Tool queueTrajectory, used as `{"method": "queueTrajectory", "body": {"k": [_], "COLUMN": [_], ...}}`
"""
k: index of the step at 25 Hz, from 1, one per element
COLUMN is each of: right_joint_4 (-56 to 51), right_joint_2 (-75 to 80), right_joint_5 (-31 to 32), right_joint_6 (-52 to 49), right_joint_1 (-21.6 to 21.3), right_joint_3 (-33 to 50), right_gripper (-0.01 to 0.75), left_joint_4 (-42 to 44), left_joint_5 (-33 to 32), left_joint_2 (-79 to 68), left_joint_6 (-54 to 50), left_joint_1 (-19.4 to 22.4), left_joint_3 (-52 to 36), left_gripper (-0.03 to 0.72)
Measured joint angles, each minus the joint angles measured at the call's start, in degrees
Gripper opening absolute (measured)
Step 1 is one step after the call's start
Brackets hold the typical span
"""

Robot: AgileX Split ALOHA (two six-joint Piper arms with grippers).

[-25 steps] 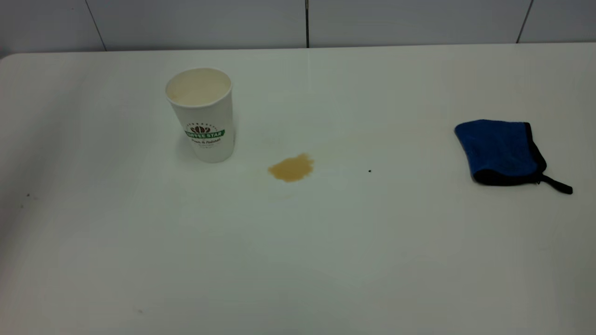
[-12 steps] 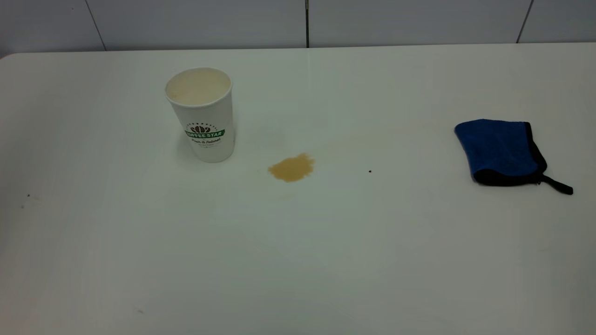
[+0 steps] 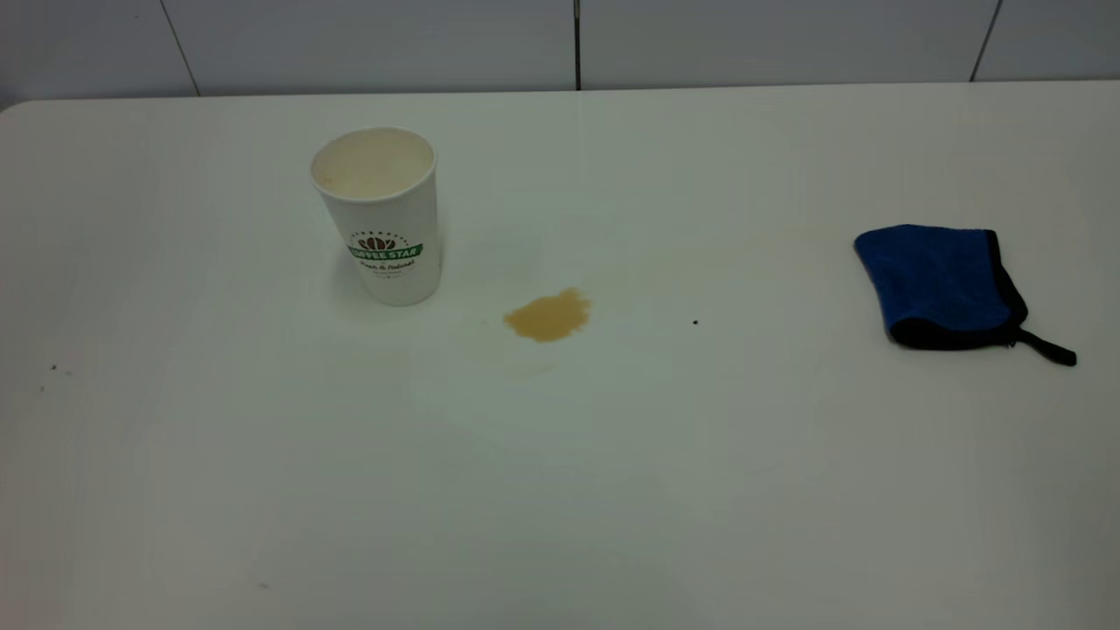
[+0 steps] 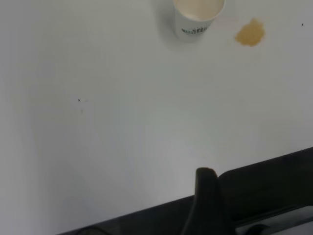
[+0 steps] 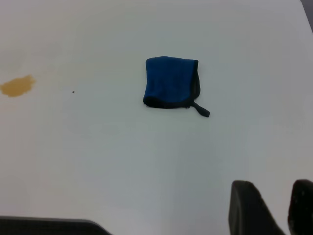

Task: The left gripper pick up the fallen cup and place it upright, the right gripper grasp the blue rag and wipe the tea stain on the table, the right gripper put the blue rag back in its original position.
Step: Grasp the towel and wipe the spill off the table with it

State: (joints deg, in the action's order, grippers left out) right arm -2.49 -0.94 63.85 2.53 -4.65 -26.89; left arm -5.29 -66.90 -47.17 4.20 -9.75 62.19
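Table [image 3: 560, 490] was the white carrier, nothing moving on it. Cup [image 3: 381, 215] stood upright toward the far left part of the table, mouth up, logo facing the camera; the upright step looked done. Blue rag [image 3: 943, 283] lay flat near the right edge, folded, black strap trailing toward the right edge. Tea stain [image 3: 549, 316] sat just right of the cup and a little nearer the front edge, apart from the cup and well apart from the rag, still unwiped. A tiny black speck [image 3: 695, 322] lay between stain and rag.

Neither arm showed in the exterior view. Right gripper [image 5: 274, 208] appeared only in its wrist view, two dark fingers with a gap between them, holding nothing, raised over bare table short of the rag. Left gripper [image 4: 208, 196] showed a single finger in its wrist view; spread could not be told. It was well back from the cup and gripped nothing visible.

Key relation: the rag lay ahead of the right gripper on the right side of the table, so the right arm was clearly nearer. After the grasp, the wipe would carry the rag leftward to the stain.
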Motion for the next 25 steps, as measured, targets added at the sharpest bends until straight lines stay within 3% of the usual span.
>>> {"method": "queueTrajectory", "body": {"k": [9, 18, 25], "right_joint_4": [0.0, 0.0, 0.0], "right_joint_2": [0.0, 0.0, 0.0], "right_joint_5": [0.0, 0.0, 0.0], "right_joint_6": [0.0, 0.0, 0.0], "right_joint_1": [0.0, 0.0, 0.0], "right_joint_3": [0.0, 0.0, 0.0], "right_gripper": [0.238, 0.238, 0.238], "left_joint_4": [0.6, 4.3, 5.3], "left_joint_5": [0.0, 0.2, 2.7], "left_joint_2": [15.1, 28.4, 40.5], "left_joint_6": [-4.2, -4.2, -4.2], "left_joint_1": [0.1, 11.9, 12.5], "left_joint_3": [-17.5, -27.4, -31.6], "left_gripper": [0.566, 0.566, 0.566]}}
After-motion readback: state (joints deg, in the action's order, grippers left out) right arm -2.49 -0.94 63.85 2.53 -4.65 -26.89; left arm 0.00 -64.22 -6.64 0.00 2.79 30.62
